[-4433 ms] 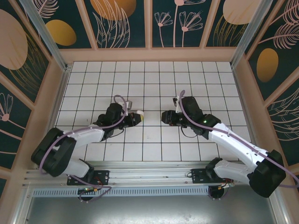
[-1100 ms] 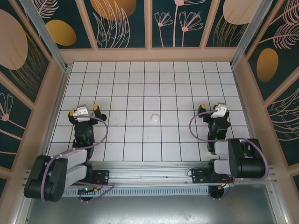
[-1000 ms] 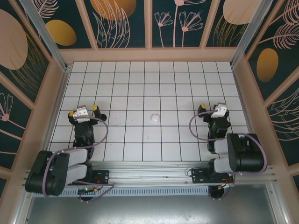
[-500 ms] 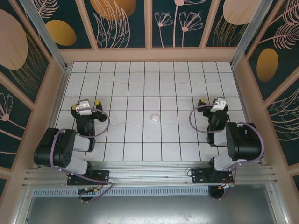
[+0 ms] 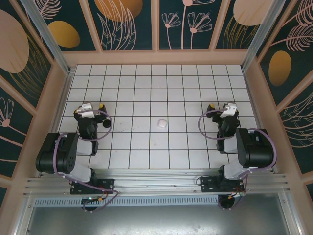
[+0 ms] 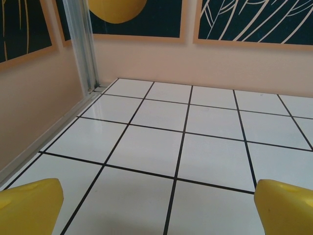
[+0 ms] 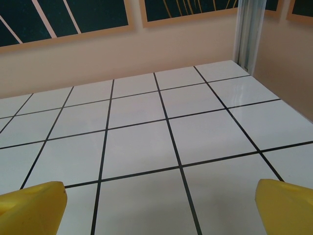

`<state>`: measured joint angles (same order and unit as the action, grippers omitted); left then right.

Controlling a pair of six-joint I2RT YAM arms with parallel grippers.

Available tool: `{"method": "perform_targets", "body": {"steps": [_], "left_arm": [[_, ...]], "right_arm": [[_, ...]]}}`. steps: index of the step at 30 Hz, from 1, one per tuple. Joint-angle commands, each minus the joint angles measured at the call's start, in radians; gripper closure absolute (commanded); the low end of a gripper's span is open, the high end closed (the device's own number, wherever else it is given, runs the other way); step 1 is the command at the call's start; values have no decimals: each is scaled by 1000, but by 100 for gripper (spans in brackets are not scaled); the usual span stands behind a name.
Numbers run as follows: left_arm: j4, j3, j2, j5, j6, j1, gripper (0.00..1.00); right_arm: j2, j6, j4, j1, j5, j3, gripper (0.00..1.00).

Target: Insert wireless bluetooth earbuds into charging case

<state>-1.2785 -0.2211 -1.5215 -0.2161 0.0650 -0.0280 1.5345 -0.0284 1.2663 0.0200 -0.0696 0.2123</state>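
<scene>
The charging case [image 5: 162, 124] is a small white rounded box lying on the white tiled floor [image 5: 156, 88], midway between the two arms; its lid looks closed. The earbuds are out of view. My left gripper [image 5: 89, 107] is pulled back at the left, well apart from the case, and stands open. In the left wrist view its yellow fingertips [image 6: 30, 205] frame bare tiles. My right gripper [image 5: 223, 105] is drawn back at the right, likewise open and far from the case, with nothing between its yellow fingertips [image 7: 286, 205].
Peach walls [image 5: 156, 57] with dark floral panels close in the floor on three sides. An aluminium post [image 6: 82, 44] stands in the far left corner, another post [image 7: 247, 29] in the far right. Both arm bases [image 5: 93, 183] sit on the near rail.
Both arms have folded further back toward their bases, and the grippers have shifted slightly toward the far wall. The case has moved right, to the middle of the floor. Both grippers have opened.
</scene>
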Motion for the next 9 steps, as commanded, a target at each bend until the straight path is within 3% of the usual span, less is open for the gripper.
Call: {"method": "perform_targets", "body": {"steps": [1, 9], "left_arm": [[-8, -8, 2, 17, 17, 5, 1], [-6, -9, 1, 18, 17, 4, 1]], "right_arm": [[4, -11, 7, 7, 9, 6, 1], [5, -12, 3, 7, 10, 9, 1]]}}
